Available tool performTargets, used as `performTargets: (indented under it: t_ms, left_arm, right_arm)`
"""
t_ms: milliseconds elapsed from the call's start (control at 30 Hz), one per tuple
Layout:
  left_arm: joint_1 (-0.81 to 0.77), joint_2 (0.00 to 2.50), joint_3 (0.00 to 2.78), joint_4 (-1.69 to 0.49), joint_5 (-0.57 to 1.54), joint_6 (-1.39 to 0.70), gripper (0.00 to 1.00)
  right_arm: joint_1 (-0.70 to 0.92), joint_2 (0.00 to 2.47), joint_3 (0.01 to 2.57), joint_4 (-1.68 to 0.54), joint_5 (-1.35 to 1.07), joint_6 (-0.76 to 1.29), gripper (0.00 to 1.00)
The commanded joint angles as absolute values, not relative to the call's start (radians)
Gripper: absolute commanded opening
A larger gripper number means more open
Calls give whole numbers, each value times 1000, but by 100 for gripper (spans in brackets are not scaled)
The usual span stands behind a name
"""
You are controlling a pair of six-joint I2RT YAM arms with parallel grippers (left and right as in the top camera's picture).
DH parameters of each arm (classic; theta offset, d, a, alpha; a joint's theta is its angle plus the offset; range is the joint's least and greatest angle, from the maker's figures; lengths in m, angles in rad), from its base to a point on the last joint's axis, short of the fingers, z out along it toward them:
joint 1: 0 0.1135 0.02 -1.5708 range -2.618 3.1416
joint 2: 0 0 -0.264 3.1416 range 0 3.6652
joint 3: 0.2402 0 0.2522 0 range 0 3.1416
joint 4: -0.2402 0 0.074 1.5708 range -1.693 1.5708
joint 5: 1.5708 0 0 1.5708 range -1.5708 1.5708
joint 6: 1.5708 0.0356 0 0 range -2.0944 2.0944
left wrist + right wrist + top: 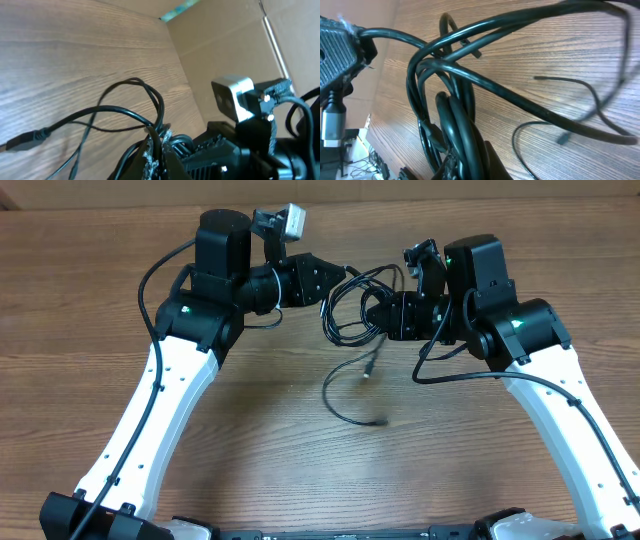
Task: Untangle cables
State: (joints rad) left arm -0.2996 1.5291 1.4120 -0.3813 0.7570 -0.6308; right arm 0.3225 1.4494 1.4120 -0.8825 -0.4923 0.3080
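Pinching a strand or two between its closed tips, the left gripper (336, 278) holds one side of the cables (455, 117). In its wrist view the black cords run straight into the pinch, which looks meant to anchor that side so the knot can be worked against it. Just ahead of its fingertips the strands arc up into an open loop. One cord slopes away from there to a plug (20, 142) that hangs above the wooden table (250, 430).

Between the two tools the cables form a loose coil of overlapping rings. Two free tails fall from it toward the arm bases, and the farther one curves to an end (381, 422) well clear of both grippers.

The right gripper (373, 314) faces the left one across the coil. It is clamped shut on the thick part of the bundle, where several strands stack and cross right at its fingers. Holding opposite sides this way probably lets the arms draw apart and open the coil. The crossings are close to the right fingertips, so a straight pull could tighten them.
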Motion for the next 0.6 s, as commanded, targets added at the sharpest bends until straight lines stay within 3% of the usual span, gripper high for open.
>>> performTargets:
  t_ms: [0, 100, 167, 233, 500, 533, 567]
  left_arm:
    - [-266, 1517, 1427, -366, 774, -725, 4]
    - [-236, 1517, 1427, -427, 687, -678, 7]
    - [-222, 1517, 1427, -502, 638, -636, 40]
    - [-220, 1517, 1427, -553, 628, -589, 54]
    - [-280, 1517, 1427, -572, 715, -363, 50]
    - [-290, 1517, 1427, -572, 714, -350, 47]
    - [-310, 1517, 1427, -573, 713, -319, 33]
  right_arm:
    - [326, 1443, 1420, -896, -463, 283, 4]
    - [326, 1443, 1420, -897, -464, 284, 4]
    - [326, 1443, 1420, -897, -464, 284, 4]
    - [326, 1443, 1420, -895, -464, 284, 4]
    - [326, 1443, 1420, -873, -496, 287, 4]
    - [326, 1443, 1421, -870, -500, 287, 4]
    - [326, 1443, 1420, -863, -499, 287, 4]
